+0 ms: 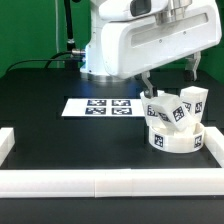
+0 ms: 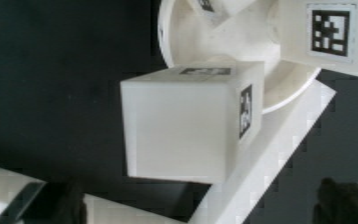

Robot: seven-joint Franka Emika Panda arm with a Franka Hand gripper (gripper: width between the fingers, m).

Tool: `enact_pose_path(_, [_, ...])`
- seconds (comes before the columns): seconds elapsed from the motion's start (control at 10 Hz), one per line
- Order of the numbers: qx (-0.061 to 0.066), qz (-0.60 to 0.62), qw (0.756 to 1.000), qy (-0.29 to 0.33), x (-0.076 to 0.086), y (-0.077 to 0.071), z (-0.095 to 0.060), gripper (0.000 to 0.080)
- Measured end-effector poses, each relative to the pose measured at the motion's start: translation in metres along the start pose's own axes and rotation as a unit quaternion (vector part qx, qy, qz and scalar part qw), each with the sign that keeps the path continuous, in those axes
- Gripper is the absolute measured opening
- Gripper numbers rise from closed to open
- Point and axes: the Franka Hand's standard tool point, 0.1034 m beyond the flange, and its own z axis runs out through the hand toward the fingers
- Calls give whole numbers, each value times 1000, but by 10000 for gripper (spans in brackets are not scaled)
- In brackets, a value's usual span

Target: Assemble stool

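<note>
Beside the border bar (image 1: 110, 180) on the counter (image 1: 40, 110), we are hovering open, empty fingers (image 1: 168, 85) over the round seat (image 1: 172, 140) and its block legs (image 1: 190, 100): rigid, light, slick plastic, best pinched across a leg's flat faces.

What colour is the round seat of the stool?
White, with black-and-white square tags on the round seat; the exterior view shows it best.

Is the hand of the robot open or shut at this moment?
Open. In the exterior view the hand shows its two fingers spread apart above the stool parts, holding nothing.
</note>
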Motion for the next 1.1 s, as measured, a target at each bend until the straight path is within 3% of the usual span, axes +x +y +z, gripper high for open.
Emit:
enact_pose_path(0.2, [-11, -133, 991, -10, -1, 0, 0, 648])
enact_pose_path(0.4, [-6, -228, 973, -17, 5, 3, -7, 648])
enact_pose_path(0.8, [-4, -348, 937, -18, 4, 4, -6, 648])
enact_pose_path(1.0, [-9, -484, 875, -24, 9, 12, -10, 648])
enact_pose_path(1.1, [-7, -498, 867, -25, 8, 12, -8, 648])
